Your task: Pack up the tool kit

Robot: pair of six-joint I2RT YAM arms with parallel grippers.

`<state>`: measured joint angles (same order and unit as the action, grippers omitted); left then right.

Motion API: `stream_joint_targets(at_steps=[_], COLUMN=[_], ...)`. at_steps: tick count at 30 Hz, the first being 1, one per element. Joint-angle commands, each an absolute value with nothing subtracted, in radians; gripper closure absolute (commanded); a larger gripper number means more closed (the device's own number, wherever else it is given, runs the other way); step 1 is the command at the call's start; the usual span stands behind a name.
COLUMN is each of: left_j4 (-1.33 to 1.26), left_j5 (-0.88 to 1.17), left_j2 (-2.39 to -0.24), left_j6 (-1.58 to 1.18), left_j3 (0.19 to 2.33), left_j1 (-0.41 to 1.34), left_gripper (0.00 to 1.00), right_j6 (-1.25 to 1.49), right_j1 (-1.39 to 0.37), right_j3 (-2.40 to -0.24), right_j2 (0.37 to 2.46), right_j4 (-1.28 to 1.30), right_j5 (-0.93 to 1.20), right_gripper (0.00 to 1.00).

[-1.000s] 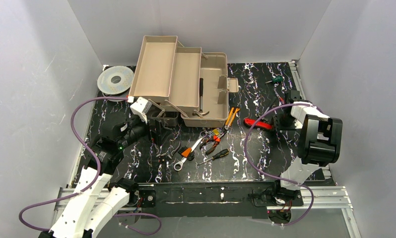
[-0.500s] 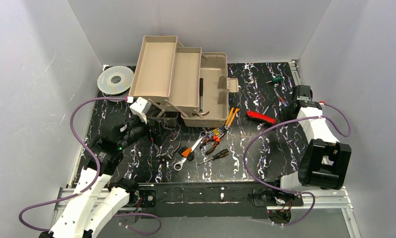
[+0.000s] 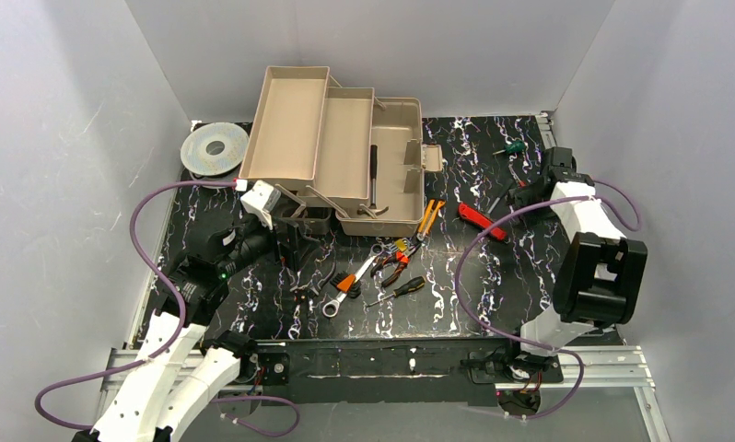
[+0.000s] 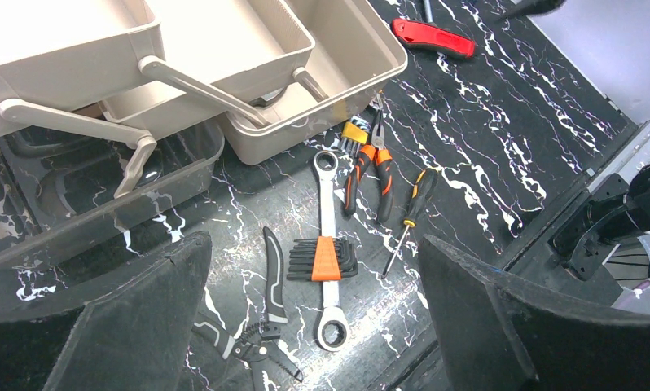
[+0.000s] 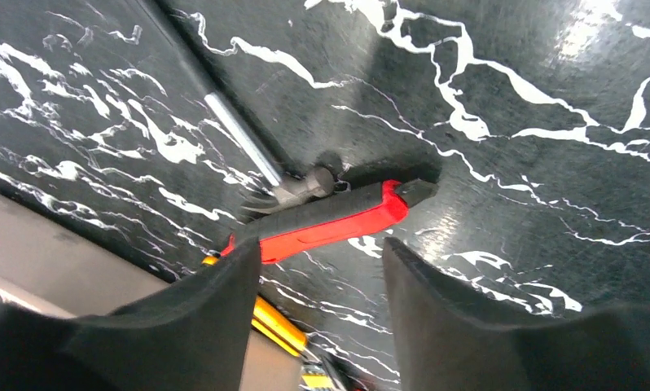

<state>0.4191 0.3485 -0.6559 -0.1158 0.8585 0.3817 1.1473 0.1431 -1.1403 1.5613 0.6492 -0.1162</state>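
My right hand (image 5: 318,254) has pulled back to the far right and reopened about halfway, gripping nothing, so the red knife (image 5: 330,218) still lies on the worktop (image 3: 456,276) right of the open toolbox (image 3: 393,120), unpacked.

Toolbox (image 3: 345,161) stood open on the black table (image 3: 456,295).
A red knife (image 3: 482,221) lay to its right, near the right gripper (image 3: 519,196).
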Motion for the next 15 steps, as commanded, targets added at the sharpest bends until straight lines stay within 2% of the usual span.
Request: stream_joint_targets(at_steps=[1,5,15], left_j4=[0.417,0.417,0.417], left_j5=[0.346,0.350,0.350], left_j2=[-0.644,-0.645,-0.640], left_j6=[-0.113,-0.114,-0.114], left_j3=[0.851,0.853,0.853], left_j1=[0.385,0.385,0.385], left_gripper=[0.02,0.02,0.02], right_j6=[1.122,1.101,1.350], right_j1=[0.122,0.092,0.037], right_j3=[-1.157,-1.200,-1.154], right_j2=[1.603,1.655,1.676], right_j4=[0.626,0.635,0.616], right_j5=[-0.049,-0.063,-0.078], right_gripper=[0.26,0.18,0.12])
